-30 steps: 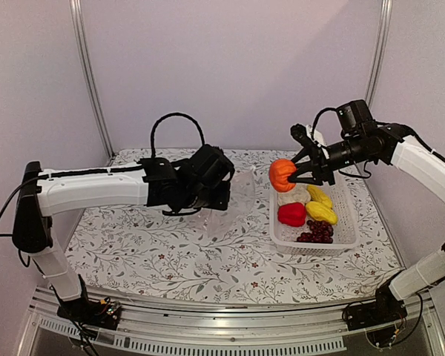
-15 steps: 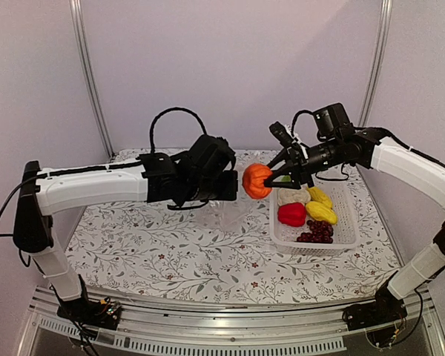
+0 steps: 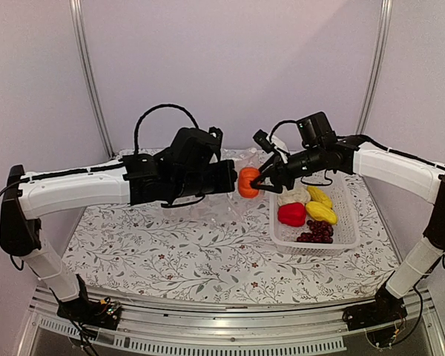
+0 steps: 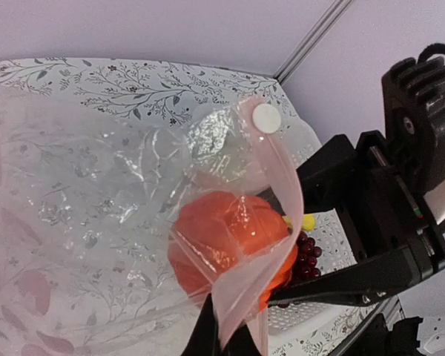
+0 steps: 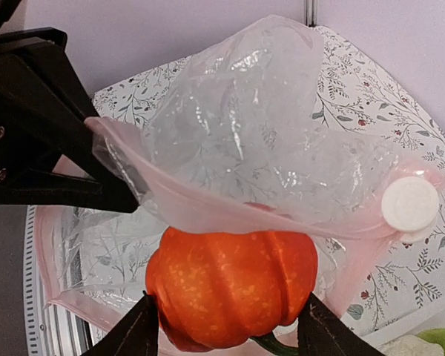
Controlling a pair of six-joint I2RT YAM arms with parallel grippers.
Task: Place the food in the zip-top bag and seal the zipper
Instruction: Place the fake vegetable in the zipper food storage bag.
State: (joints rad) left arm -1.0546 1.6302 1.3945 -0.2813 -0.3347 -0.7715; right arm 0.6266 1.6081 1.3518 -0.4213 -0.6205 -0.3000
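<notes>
**Holding the orange pumpkin (image 3: 247, 182) at the zip-top bag's (image 4: 89, 170) mouth**

Nearest, the white basket (image 3: 334, 248) carries a red pepper (image 3: 291, 213). Farther back, the right gripper (image 5: 228, 311) clasps the pumpkin's sides (partly inside the mouth); the left gripper (image 4: 224, 334), fingers closed, pinches the pink zipper (image 4: 285, 185).

Pumpkin (image 5: 230, 285): orange, ribbed; we saw it at the bag's mouth.
Bag (image 4: 96, 185): clear, crinkly, raised, open.
Zipper (image 5: 208, 213): pinkish, unsealed.

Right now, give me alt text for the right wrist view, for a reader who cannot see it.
An orange pumpkin sits between the fingers of the right gripper at the open mouth of a clear zip-top bag. The left gripper pinches the bag's pink zipper edge, holding it up over a floral tablecloth.
</notes>
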